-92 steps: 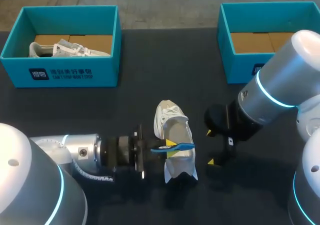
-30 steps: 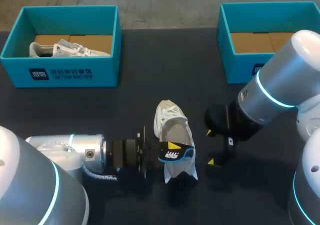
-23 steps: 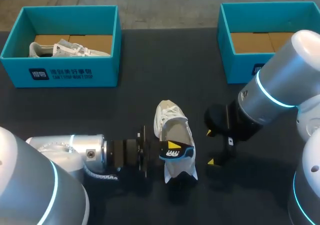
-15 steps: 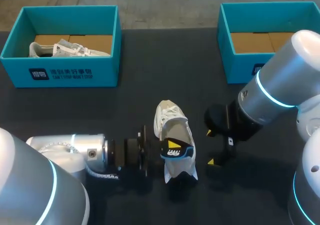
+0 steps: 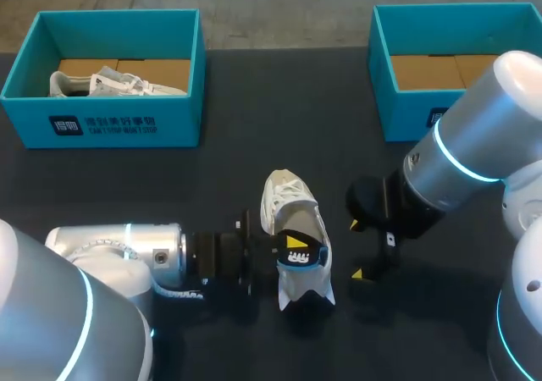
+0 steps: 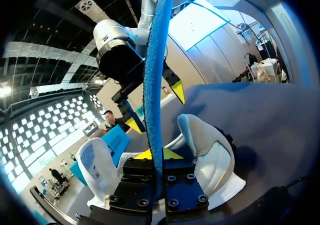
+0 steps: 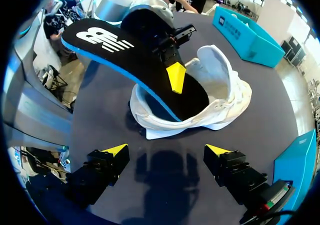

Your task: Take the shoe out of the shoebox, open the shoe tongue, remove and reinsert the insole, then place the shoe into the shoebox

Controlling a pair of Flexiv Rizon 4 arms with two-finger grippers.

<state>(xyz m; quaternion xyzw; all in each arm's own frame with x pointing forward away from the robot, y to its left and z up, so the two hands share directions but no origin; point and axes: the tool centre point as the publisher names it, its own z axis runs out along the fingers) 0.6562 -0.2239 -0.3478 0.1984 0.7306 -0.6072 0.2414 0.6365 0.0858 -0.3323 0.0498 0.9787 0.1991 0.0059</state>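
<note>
A white shoe [image 5: 288, 199] lies on the dark table's middle, its opening wide. My left gripper [image 5: 295, 244] comes in from the left and is shut on a black insole with a blue edge [image 5: 303, 259], whose front end dips into the shoe. In the left wrist view the insole [image 6: 152, 95] stands edge-on between the fingers of the left gripper [image 6: 156, 157], with the shoe [image 6: 205, 150] just beyond. My right gripper [image 5: 356, 250] stands open to the right of the shoe, holding nothing. Its wrist view shows the right gripper [image 7: 166, 150] apart from the shoe [image 7: 210, 95] and the insole [image 7: 130, 55].
A teal shoebox [image 5: 102, 123] at the back left holds another white shoe [image 5: 114, 82]. A second teal shoebox [image 5: 398, 102] stands at the back right, only its cardboard floor showing. Bare dark table lies between the boxes and the shoe.
My left gripper has crept to the right and lowered the insole, pushing it further into the shoe. The right arm has not moved.
</note>
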